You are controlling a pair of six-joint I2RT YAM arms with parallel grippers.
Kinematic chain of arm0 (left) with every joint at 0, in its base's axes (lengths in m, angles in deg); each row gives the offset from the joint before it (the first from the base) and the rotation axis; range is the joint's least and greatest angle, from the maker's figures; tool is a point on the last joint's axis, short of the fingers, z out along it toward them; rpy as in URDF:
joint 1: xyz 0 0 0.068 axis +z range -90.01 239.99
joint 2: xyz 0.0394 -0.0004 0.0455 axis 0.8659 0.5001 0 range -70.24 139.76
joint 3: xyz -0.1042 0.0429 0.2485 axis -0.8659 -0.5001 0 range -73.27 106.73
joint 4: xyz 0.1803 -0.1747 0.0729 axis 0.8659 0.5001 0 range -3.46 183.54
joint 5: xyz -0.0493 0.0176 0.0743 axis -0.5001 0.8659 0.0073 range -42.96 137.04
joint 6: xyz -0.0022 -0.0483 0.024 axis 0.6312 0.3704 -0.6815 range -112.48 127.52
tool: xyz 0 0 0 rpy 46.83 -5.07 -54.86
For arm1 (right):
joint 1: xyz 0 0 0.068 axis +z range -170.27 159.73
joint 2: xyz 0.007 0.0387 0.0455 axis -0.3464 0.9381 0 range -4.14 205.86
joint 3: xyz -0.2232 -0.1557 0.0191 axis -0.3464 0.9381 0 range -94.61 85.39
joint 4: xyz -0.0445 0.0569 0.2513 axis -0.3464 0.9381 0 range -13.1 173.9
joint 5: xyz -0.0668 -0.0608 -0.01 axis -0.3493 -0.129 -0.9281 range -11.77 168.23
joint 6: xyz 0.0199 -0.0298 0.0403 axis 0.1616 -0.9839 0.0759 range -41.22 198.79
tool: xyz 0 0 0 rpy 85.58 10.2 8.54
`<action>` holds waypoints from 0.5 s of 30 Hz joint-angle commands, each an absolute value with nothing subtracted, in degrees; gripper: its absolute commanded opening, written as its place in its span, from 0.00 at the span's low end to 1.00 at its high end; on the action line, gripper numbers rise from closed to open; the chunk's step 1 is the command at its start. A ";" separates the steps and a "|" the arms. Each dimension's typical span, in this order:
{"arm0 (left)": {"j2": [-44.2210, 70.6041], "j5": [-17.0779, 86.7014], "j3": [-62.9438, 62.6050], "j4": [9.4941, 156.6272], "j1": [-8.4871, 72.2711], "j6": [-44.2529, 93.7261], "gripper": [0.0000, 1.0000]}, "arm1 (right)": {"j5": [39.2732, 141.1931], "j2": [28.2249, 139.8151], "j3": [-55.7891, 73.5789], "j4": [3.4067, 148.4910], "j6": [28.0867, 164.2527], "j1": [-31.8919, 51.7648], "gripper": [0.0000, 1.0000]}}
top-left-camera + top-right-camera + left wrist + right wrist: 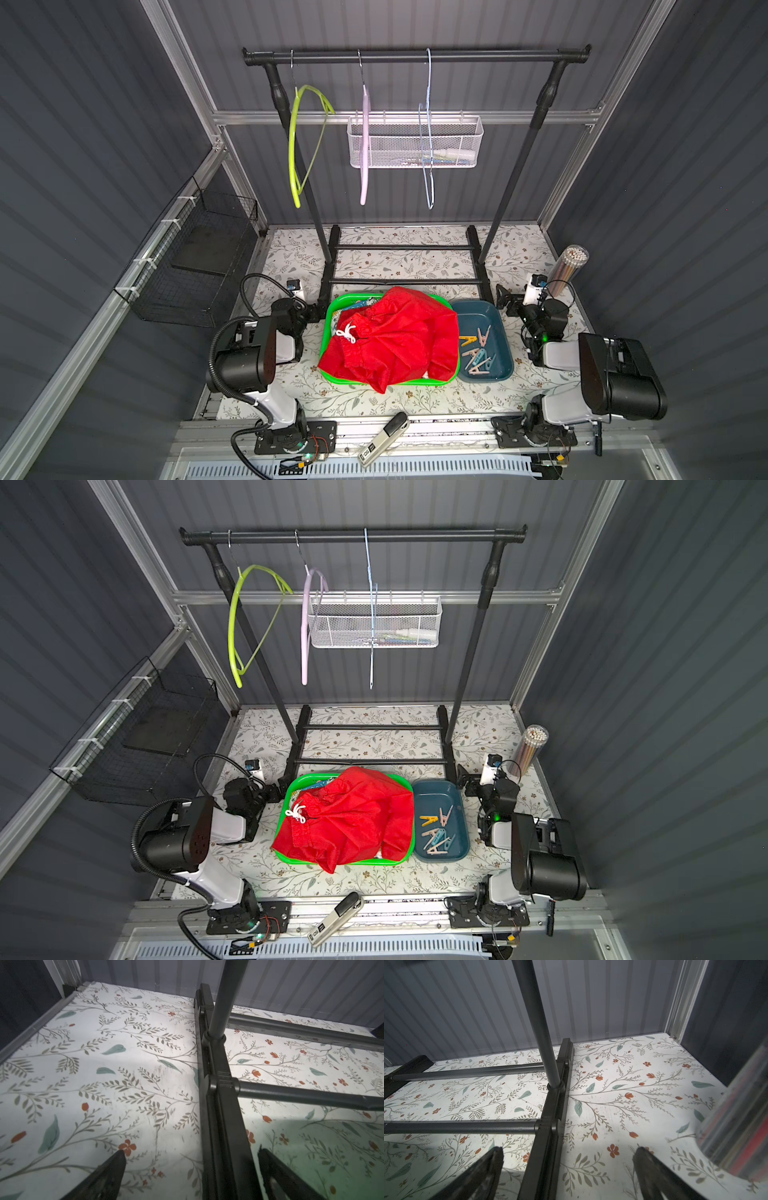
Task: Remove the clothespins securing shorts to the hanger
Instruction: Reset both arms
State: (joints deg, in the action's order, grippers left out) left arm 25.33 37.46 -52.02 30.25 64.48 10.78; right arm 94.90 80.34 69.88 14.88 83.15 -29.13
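A garment rack [415, 56] stands on the table [415, 401]; a mesh basket [415, 143] hangs behind it. A green tray [327, 336] and a blue tray [478, 316] sit side by side. A pencil tube [571, 270] stands near the wall.

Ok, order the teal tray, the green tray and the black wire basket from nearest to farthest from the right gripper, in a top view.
1. The teal tray, just beside the right gripper.
2. The green tray, centre, past the teal one.
3. The black wire basket, on the far left wall.
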 commanded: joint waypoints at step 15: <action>27.89 47.10 -47.08 33.11 60.25 7.26 1.00 | 87.79 79.67 66.66 20.74 82.12 -26.68 0.99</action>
